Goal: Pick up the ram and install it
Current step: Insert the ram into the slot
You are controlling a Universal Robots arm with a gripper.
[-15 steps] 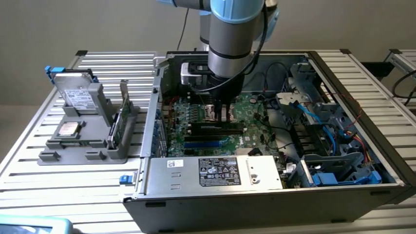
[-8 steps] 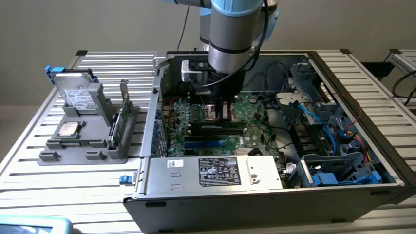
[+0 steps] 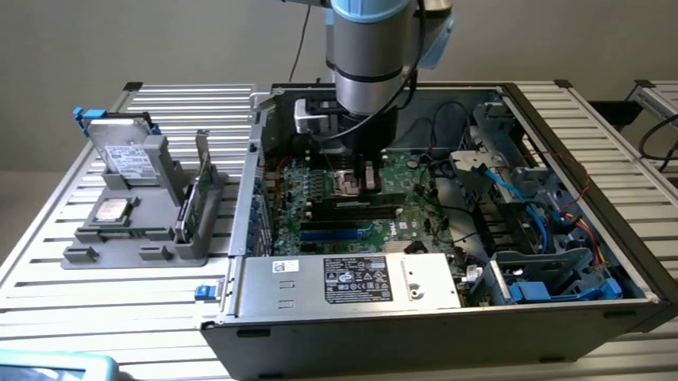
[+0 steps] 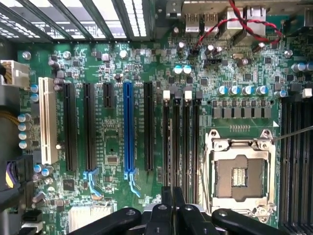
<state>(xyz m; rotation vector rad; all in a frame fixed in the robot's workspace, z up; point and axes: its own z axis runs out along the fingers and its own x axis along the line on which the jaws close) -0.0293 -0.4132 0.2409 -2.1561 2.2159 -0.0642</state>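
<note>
Saw ram (image 3: 189, 208) on edge in gray holder (image 3: 117, 252), exterior view's left, outside case (image 3: 424, 333). Judged it light, stiff, thin, fragile at contacts; I would pinch flat faces mid-length, near top edge. Gripper (image 3: 364, 184) pinched narrow inside case, over memory slots (image 4: 182, 142) beside CPU socket (image 4: 240, 169); could not tell whether it held anything.

green motherboard (image 4: 111, 139), blue slot (image 4: 128, 127), black end effector (image 4: 172, 196)

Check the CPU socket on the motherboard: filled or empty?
Empty: the CPU socket shows bare contacts in the wrist view, with no processor or cooler on it.
</note>
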